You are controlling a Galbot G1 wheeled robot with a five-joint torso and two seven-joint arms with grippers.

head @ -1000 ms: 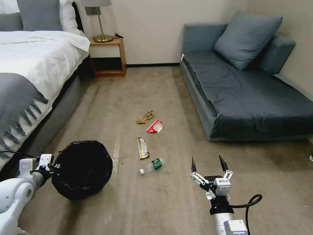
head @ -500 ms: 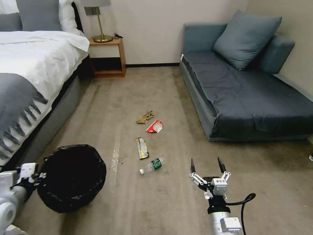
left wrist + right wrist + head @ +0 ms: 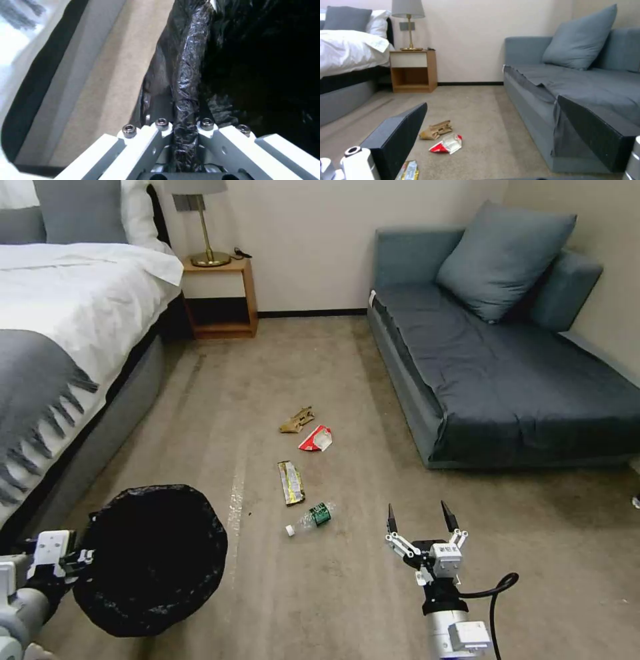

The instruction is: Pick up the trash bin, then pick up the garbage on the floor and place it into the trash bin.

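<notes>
Carpeted bedroom floor is passing under the trash bin (image 3: 150, 560), which the left gripper (image 3: 184, 130), clamped on its bagged rim, is swinging nearer the robot, the first step done, while the right gripper (image 3: 420, 520) is waiting open near the bottle (image 3: 312, 517).

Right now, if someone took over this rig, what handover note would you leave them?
Left gripper: shut on the rim of the small round bin with the crinkly black bag liner, held at lower left.
Right gripper: open, empty, above the carpet right of the litter.
On the floor: crumpled tan paper, red-and-white wrapper, yellow-silver snack wrapper, clear green-labelled bottle.
Done: bin gripped.
Left: all four pieces into the bin.
</notes>
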